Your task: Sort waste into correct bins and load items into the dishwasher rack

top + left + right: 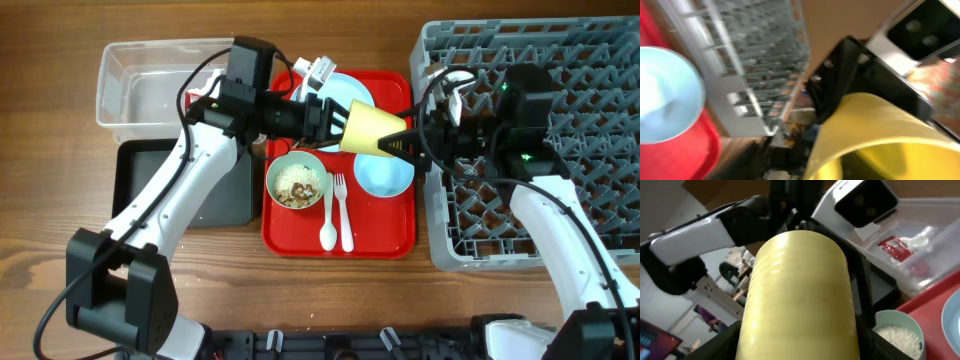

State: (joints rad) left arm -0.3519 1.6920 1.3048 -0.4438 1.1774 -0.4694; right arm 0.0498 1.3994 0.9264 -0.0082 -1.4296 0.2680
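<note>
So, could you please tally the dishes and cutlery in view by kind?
Bowls: 2 (green bowl, blue bowl)
Plate: 1
Cup: 1
Spoon: 1
Fork: 1
Total: 6

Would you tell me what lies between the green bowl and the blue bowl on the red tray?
The white spoon and fork, side by side, seen overhead.
</note>
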